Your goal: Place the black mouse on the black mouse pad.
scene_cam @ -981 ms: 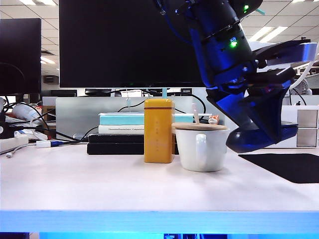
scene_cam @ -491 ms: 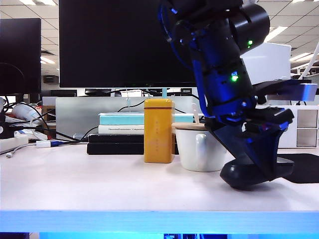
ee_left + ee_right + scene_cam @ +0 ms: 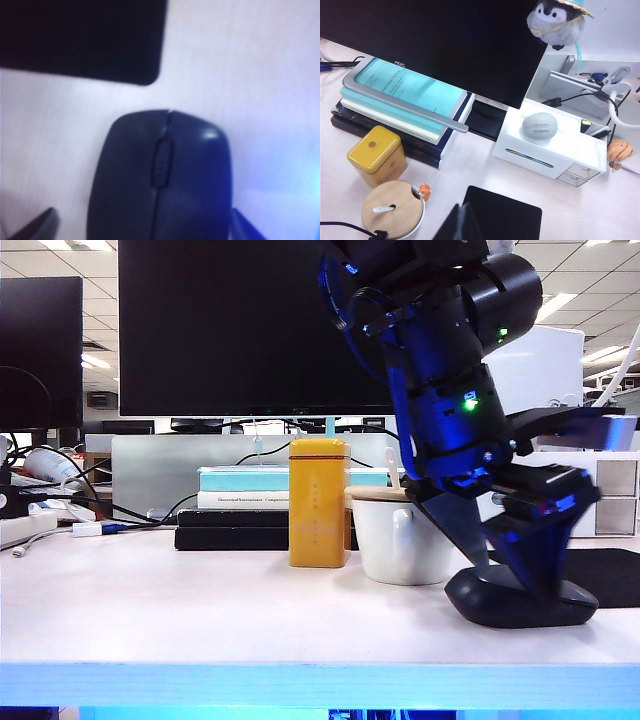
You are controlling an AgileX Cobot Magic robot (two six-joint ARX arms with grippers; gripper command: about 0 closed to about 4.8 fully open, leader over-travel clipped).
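Black mouse pad (image 3: 82, 40): landmark; black mouse (image 3: 159, 182) on bare table just short of pad's corner, long axis toward pad; L gripper (image 3: 530, 575) astride mouse, jaws spread; R gripper (image 3: 460, 222) above pad, jaws pressed together.

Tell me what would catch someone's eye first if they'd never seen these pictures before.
The big dark left arm fills the right of the exterior view, its left gripper straddling the black mouse on the bare table, just short of the black mouse pad. Next come the yellow tin at centre and the white mug with its wooden lid beside it. The right gripper hangs shut above the pad.
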